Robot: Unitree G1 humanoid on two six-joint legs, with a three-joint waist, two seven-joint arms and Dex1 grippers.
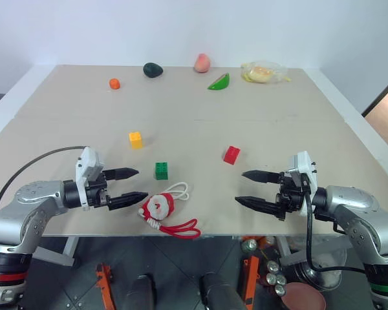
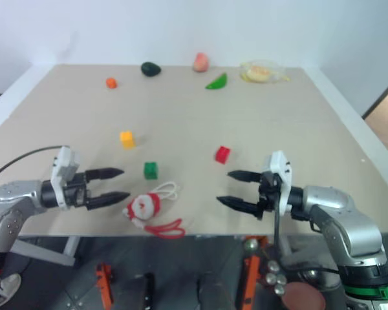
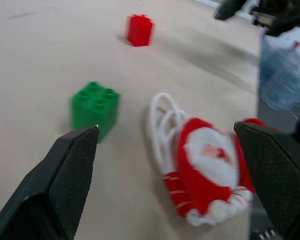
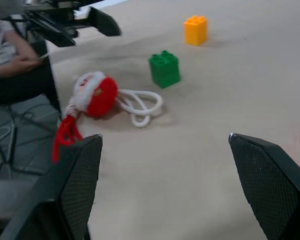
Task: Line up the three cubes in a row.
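The three cubes lie scattered on the near half of the table [image 1: 258, 123], each apart from the others. The green cube [image 1: 161, 170] sits nearest the front edge, left of centre. The yellow cube [image 1: 136, 139] is farther in and to its left; the red cube [image 1: 231, 154] is off to its right, a little farther in than the green one. As they stand they make a shallow bent line, not a row.

We hold both arms low over the front edge, claws pointing inward at each other. Our left gripper [image 1: 130, 185] has its fingers spread wide and empty; the green cube lies just beyond its tips, farther in, so this arm is the nearer one for green and yellow. Our right gripper [image 1: 249, 187] is likewise spread and empty, with the red cube beyond and slightly inward of it, making that arm the likelier one for red.

A Santa toy [image 1: 158, 206] with white and red cord loops lies at the front edge, just beside the left claw and nearer that edge than the green cube; we judge the cords could snag a low reach. Along the far edge sit an orange fruit [image 1: 114, 83], a dark fruit [image 1: 152, 70], a peach [image 1: 202, 62], a green slice [image 1: 219, 82] and a bag [image 1: 264, 72], all well clear.
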